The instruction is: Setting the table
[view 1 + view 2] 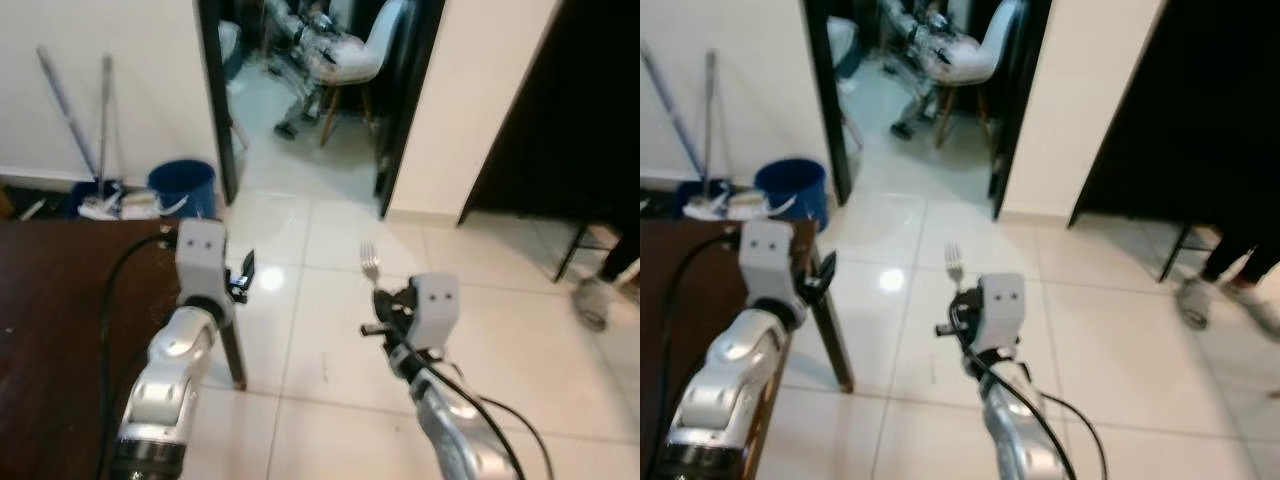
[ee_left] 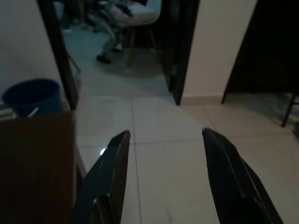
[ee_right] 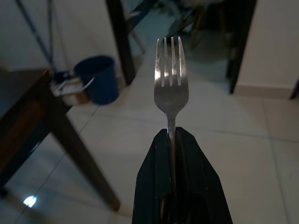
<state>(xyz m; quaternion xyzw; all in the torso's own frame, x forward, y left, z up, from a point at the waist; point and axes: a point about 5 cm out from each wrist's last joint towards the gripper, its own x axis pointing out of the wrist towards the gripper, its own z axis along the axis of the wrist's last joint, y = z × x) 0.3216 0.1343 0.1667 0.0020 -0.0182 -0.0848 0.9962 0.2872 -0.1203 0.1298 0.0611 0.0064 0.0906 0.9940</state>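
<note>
My right gripper [image 3: 174, 140] is clamped on the handle of a metal fork [image 3: 169, 79], which stands upright out of the fingertips with its tines pointing up and forward; it is in the air above the white tiled floor [image 1: 330, 330], off to the right of the dark wooden surface [image 1: 60, 330] and not over it. My left gripper [image 2: 163, 140] has its two fingers spread apart with nothing between them, and it hovers just past the surface's right edge, near the corner where a leg [image 1: 234, 355] runs down to the tiles. The fork looks light and stiff, so weight should be no trouble, but I judge the polished steel slippery: the narrow handle is pinched flat between my pads, and a thin shaft like that could pivot or slide if I swing the arm fast. The hold sits high on the handle, near the neck, which leaves just the fork's head and neck free, with a short lever above the grip. I judge I am carrying the fork, with placing not yet begun. Beyond the surface's far corner stands a blue bucket [image 1: 183, 186] by the wall, and an open doorway [image 1: 310, 90] shows a white chair [image 1: 372, 45] in the next room.
</note>
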